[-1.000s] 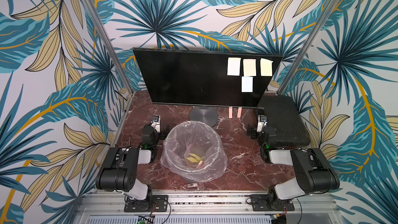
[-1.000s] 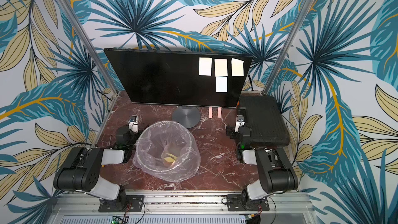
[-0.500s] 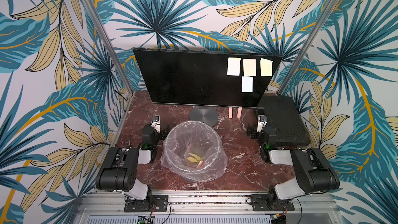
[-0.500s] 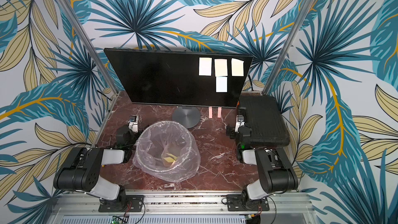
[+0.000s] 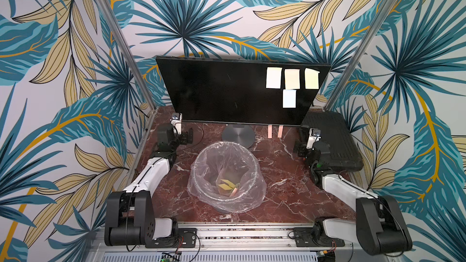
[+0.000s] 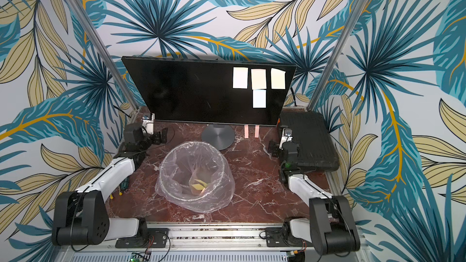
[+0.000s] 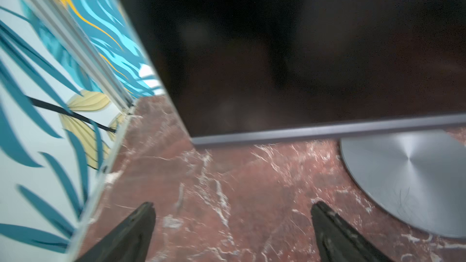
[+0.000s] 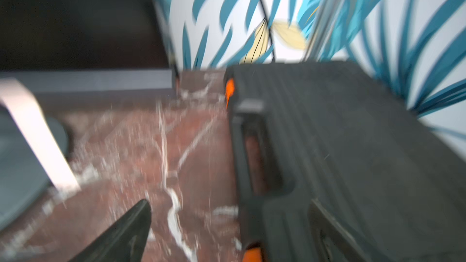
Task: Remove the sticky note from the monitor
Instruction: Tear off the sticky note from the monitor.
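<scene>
The monitor (image 5: 222, 91) stands at the back of the table, its black screen tilted. Several sticky notes cling to its upper right part: three pale yellow ones (image 5: 292, 78) in a row and a light blue one (image 5: 289, 98) under the middle one. Both top views show them (image 6: 259, 98). My left gripper (image 5: 187, 136) is rising by the monitor's lower left corner, open and empty (image 7: 233, 205). My right gripper (image 5: 298, 147) is rising below the monitor's lower right corner, open and empty (image 8: 229, 201). No sticky note shows in either wrist view.
A bin with a clear plastic liner (image 5: 199, 172) stands mid-table with crumpled yellow notes (image 5: 227, 185) inside. The monitor's round grey base (image 5: 238, 136) is behind it. Two pink strips (image 5: 274, 131) hang below the screen. A black ribbed case (image 5: 330, 142) lies beside the right gripper.
</scene>
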### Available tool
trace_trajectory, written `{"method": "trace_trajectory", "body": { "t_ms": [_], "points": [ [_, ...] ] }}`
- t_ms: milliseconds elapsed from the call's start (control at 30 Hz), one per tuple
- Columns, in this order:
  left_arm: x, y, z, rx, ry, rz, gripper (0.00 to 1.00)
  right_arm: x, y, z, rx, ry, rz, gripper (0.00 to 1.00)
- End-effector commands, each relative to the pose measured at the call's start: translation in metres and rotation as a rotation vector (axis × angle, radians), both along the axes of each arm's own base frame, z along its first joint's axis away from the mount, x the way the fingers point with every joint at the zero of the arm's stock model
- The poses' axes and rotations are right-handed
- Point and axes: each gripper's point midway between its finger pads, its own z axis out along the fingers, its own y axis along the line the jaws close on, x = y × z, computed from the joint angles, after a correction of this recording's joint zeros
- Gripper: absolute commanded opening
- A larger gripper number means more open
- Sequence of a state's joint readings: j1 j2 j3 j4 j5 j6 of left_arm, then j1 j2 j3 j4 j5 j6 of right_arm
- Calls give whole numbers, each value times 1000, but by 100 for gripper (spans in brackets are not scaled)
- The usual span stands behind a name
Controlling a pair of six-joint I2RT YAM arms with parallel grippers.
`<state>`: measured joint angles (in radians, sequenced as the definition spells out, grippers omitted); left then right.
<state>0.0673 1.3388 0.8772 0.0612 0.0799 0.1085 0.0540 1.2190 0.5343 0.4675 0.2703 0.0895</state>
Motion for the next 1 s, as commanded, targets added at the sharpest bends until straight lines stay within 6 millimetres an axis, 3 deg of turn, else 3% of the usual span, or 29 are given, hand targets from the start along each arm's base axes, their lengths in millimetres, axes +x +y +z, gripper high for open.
{"method": "trace_trajectory", "body": {
  "t_ms": [0, 133, 300, 433, 533, 667, 967],
  "points": [
    [-42, 11, -28, -27, 325, -11, 100, -30, -21, -10, 88, 120, -160, 100],
    [-73, 5, 5, 1, 380, -63, 100, -59, -40, -7, 258, 111, -359, 100],
    [-134, -31, 54, -28, 450, -262, 97, -66, -11, 5, 403, 99, -214, 99],
    [-174, -63, 102, -111, 439, -417, 94, -75, 2, 22, 423, 143, -139, 99],
    [-197, -94, 126, -208, 427, -572, 89, -79, 11, 36, 432, 146, -82, 100],
    [-199, -119, 116, -239, 449, -667, 85, -85, 23, 49, 452, 134, -10, 99],
    [-173, -140, 77, -147, 503, -674, 80, -96, 22, 54, 454, 125, -8, 99]
  ]
}}
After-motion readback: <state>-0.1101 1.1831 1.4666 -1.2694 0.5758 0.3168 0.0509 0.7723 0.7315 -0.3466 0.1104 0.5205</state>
